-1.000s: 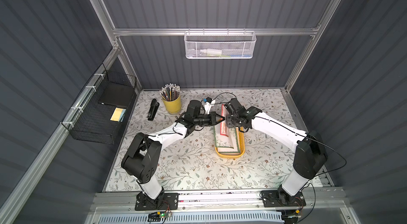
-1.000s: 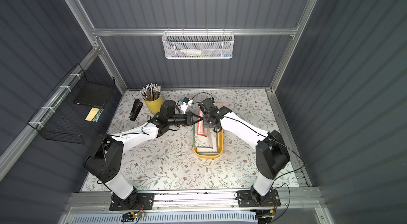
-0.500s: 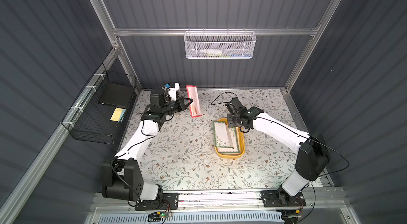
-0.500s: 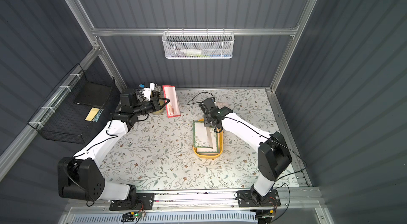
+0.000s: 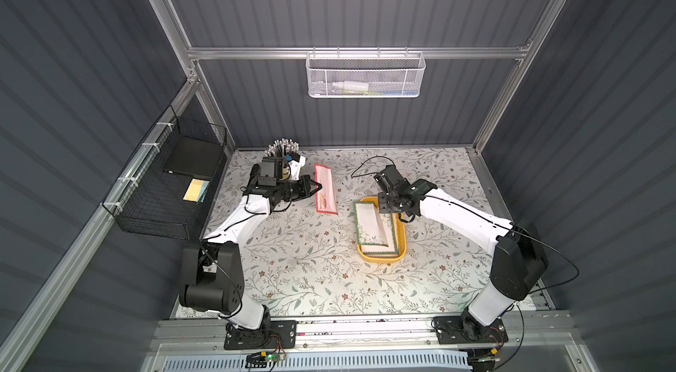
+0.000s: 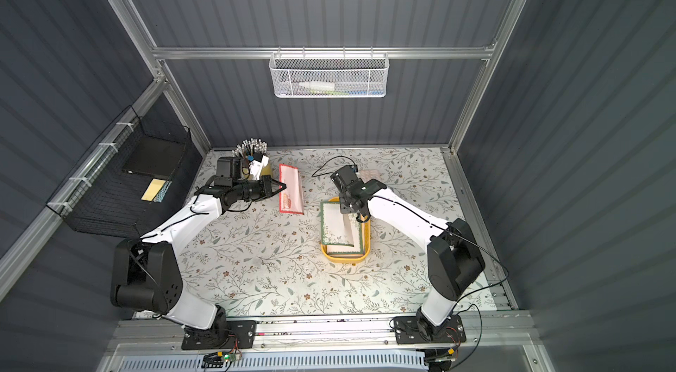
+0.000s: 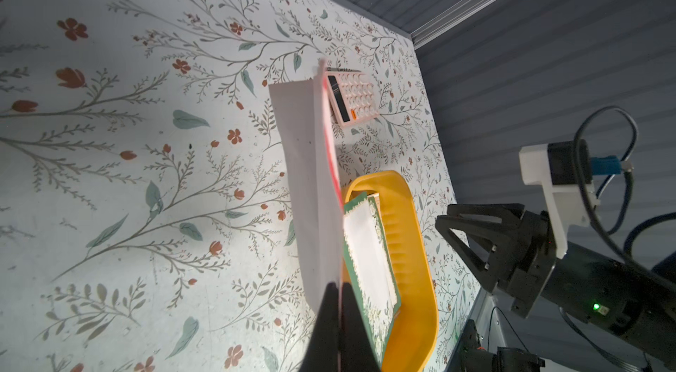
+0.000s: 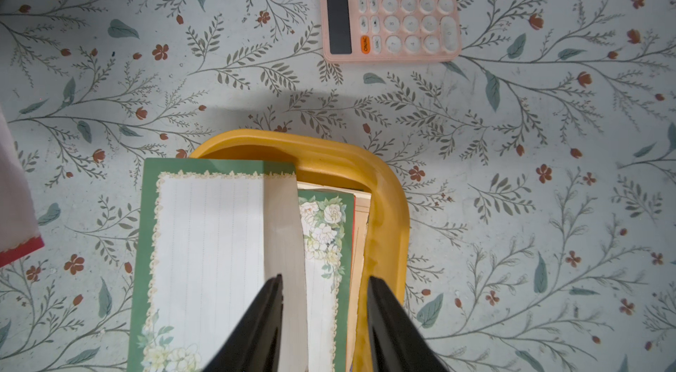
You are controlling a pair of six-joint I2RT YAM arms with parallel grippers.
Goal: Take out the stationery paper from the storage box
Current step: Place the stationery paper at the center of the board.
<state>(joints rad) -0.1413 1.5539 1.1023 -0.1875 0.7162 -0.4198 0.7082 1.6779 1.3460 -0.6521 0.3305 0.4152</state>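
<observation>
The left gripper [image 5: 319,185] was clamped shut on the red sheet [image 5: 325,189], holding it off the worktop [image 5: 292,271] near the rear left corner, well clear of the tray [image 5: 403,242]. In both top views the sheet's long axis ran roughly from front to rear. It was tipped toward its edge, so the left wrist view caught mainly its white back [image 7: 311,176] and a thin red line.

The tray sat right of the worktop's middle, its long axis also running front to rear. A green sheet [image 8: 208,242] lay on top of the stack inside, slightly askew, with one rear corner over the tray's rim. A pale flap [image 8: 283,223] stood up along its length; whether it was a fold of that sheet or a separate one could not be told.

The right gripper [image 8: 323,282] hung over the tray's rear end with its jaws apart and nothing clasped between them.

One lower sheet showed a wide strip of its flowered face; others showed only as edges along the tray's wall. The right wrist view cut off all but a corner of the red sheet. A pink calculator [image 8: 389,17] lay behind the tray, largely hidden by the right arm in a top view. The left wrist hid most of the pencil cup [image 6: 267,169].
</observation>
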